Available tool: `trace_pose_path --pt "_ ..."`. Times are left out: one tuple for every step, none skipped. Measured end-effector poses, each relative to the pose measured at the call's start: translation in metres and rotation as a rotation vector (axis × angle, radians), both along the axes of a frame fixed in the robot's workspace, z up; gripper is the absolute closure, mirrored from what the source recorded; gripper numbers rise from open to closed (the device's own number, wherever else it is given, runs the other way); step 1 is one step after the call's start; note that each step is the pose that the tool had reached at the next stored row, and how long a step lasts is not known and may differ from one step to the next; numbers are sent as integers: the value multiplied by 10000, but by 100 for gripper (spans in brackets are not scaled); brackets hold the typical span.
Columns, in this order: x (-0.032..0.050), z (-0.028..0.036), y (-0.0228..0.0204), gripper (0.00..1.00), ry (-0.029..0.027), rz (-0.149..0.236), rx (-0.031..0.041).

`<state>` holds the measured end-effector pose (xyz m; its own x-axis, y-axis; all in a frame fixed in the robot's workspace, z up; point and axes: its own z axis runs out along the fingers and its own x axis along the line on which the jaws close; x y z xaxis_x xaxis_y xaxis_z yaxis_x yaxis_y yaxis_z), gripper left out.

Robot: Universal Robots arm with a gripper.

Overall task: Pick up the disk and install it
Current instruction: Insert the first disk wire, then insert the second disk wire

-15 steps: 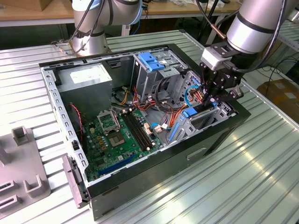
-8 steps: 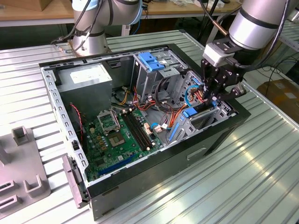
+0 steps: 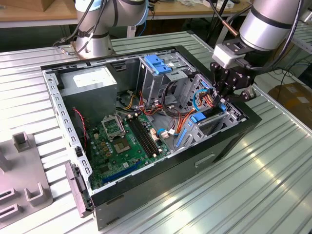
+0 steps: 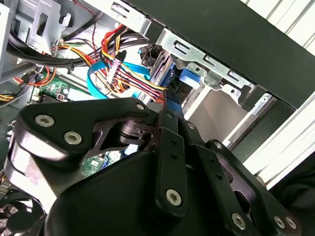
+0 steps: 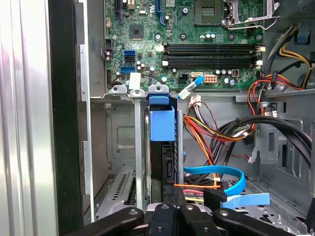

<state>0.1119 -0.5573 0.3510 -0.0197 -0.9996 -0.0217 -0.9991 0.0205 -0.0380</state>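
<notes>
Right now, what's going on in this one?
A robot arm has its end effector down inside an open computer case, at the drive bay by the case wall on the exterior view's right. In the first wrist view, the disk stands edge-on in a metal slot there, its blue carrier end showing, with the motherboard beyond it. The fingers do not grip the disk.

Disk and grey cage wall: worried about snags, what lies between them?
In the first wrist view, red, orange and yellow wires, black cables and a blue flat cable lie between disk and cage wall.
</notes>
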Motion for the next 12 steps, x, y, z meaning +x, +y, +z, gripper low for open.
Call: trace_pose_path --pt "0 0 0 90 0 0 0" --pt "0 0 0 90 0 0 0" --pt "0 0 0 90 0 1 0" --pt "0 1 0 90 0 1 0" --pt "0 2 0 90 0 0 0" --pt "0 3 0 90 0 1 0" --pt "0 4 0 90 0 1 1" --pt "0 4 0 90 0 0 0" --pt "-1 4 0 90 -5 0 -1" --pt "-1 5 0 90 -12 1 -3" --pt "-1 5 0 90 -18 2 -4" --pt "-3 4 0 90 -28 1 -3"
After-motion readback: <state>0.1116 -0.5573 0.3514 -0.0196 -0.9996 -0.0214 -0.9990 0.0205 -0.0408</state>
